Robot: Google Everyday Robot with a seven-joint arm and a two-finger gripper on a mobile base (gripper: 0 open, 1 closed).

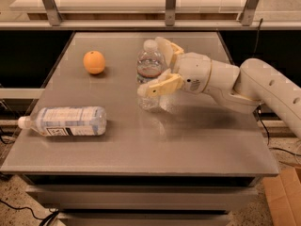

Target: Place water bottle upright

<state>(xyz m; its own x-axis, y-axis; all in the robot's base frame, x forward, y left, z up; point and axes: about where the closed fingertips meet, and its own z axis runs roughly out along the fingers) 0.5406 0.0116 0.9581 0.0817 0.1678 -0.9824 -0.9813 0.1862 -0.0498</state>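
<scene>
Clear water bottle (149,68) upright within claw (150,66)

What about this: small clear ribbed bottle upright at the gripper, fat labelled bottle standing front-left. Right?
No: the camera view shows the fat white-and-blue-labelled bottle lying on its side, front-left. The small clear ribbed water bottle is upright at the gripper.

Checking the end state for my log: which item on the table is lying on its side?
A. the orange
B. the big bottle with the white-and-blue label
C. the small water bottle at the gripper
B: the big labelled bottle lies flat near the left edge, while the water bottle stands cap-up with the gripper around it.
</scene>
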